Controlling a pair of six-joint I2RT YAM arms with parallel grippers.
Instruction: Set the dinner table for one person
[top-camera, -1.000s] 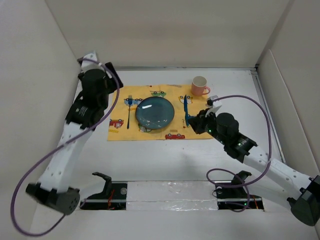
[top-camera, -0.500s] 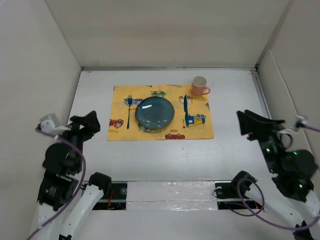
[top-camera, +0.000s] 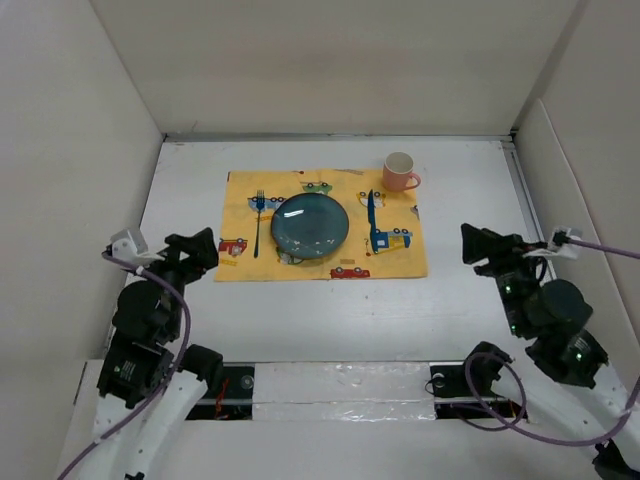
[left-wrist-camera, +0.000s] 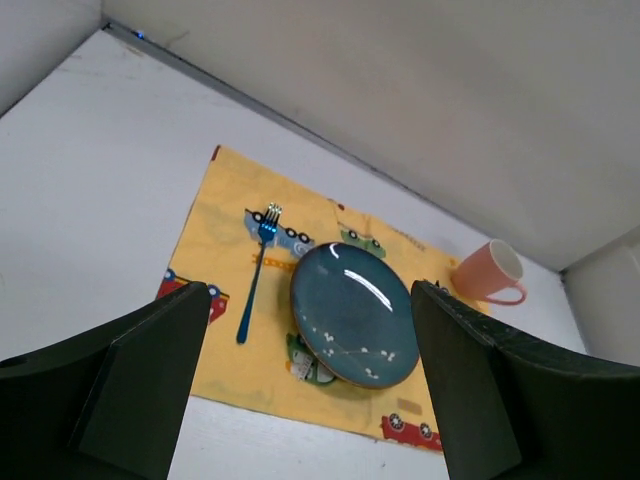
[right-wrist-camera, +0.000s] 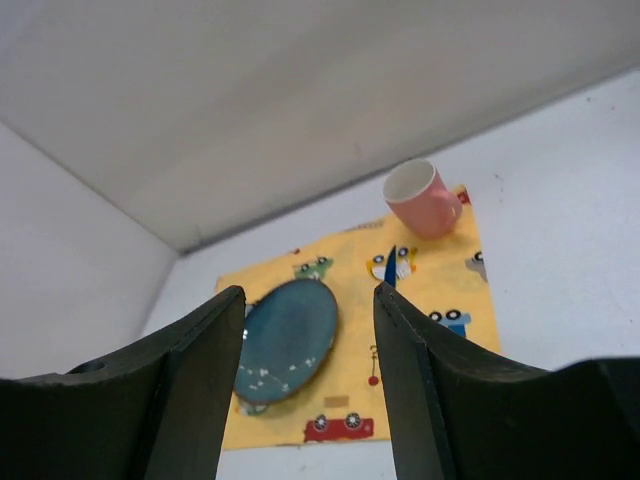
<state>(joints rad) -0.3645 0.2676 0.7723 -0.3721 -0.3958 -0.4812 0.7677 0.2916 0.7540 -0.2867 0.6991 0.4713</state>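
On the white dinner table (top-camera: 330, 300) lies a yellow car-print placemat (top-camera: 236, 199). A blue plate (top-camera: 310, 224) sits at its middle, with a blue fork (top-camera: 258, 222) to its left and a blue knife (top-camera: 371, 222) to its right. A pink mug (top-camera: 399, 172) stands at the mat's far right corner. My left gripper (top-camera: 195, 250) hovers open and empty off the mat's near left corner. My right gripper (top-camera: 485, 250) hovers open and empty to the right of the mat. The left wrist view shows the plate (left-wrist-camera: 354, 328) between my fingers; the right wrist view shows the plate (right-wrist-camera: 287, 340) and the mug (right-wrist-camera: 420, 197).
White walls (top-camera: 330, 70) close in the table on the far, left and right sides. A taped strip (top-camera: 340, 385) with the arm mounts runs along the near edge. Purple cables (top-camera: 520, 425) loop beside both arms.
Both arms have pulled back from the placemat to the near sides of the table. The right gripper has opened and left the knife lying beside the plate.
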